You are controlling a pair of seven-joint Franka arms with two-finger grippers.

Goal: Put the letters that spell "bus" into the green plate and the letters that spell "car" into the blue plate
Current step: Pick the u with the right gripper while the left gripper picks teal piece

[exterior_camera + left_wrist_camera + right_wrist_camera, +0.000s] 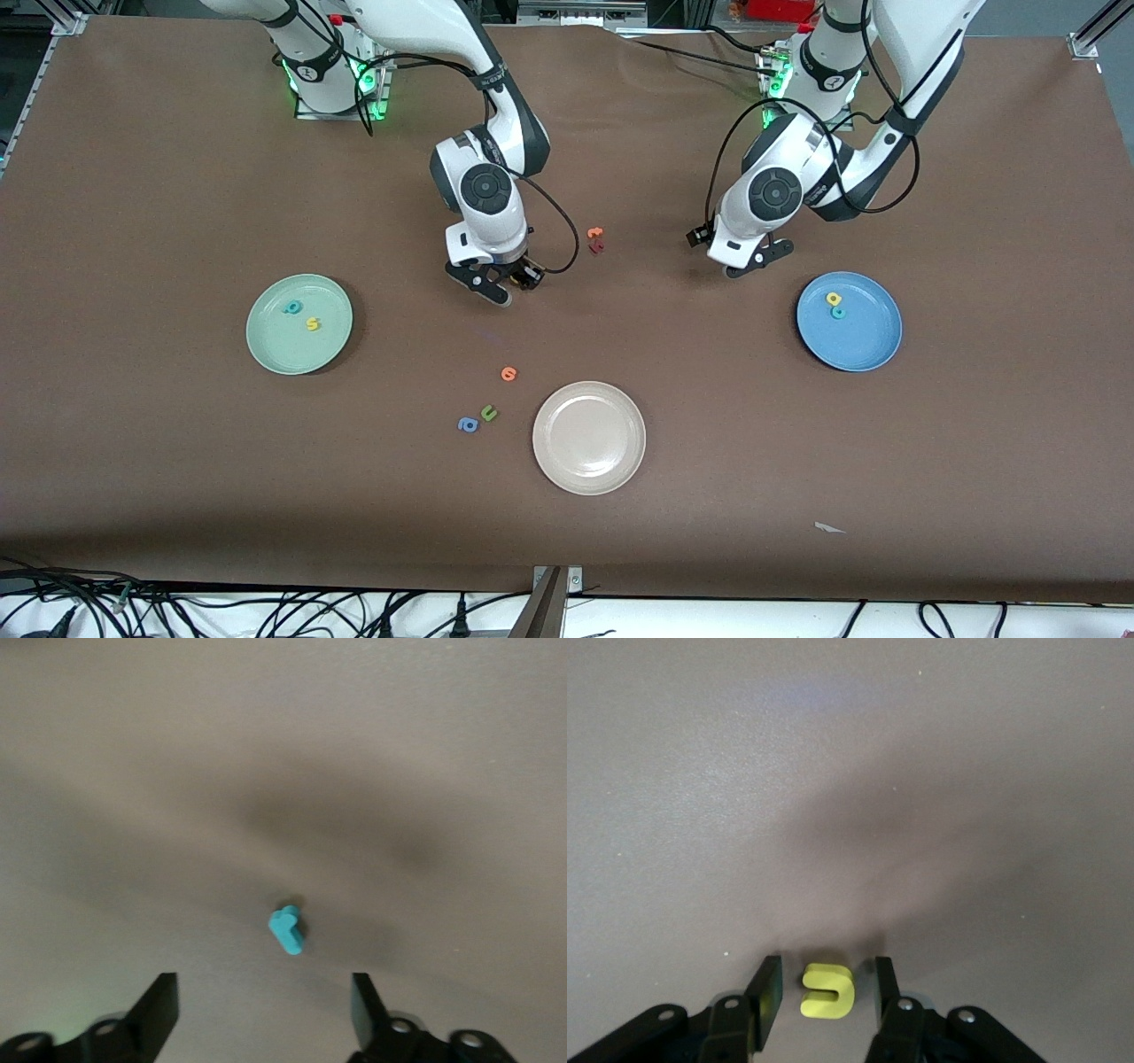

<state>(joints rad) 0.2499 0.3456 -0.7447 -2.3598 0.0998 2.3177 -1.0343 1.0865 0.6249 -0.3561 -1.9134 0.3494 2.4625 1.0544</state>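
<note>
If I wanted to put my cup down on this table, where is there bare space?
Bare brown table lies between the beige plate and the blue plate, and nearer the camera than the green plate. It is crowded beside the beige plate, where the orange letter, green u and blue a lie.

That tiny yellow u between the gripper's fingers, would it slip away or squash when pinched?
The yellow u looks foam-like and thick, so it probably gives slightly without breaking. It lies flat on the table, so it is unlikely to roll. Being so small, it could skid if the right gripper closes off-centre.
</note>
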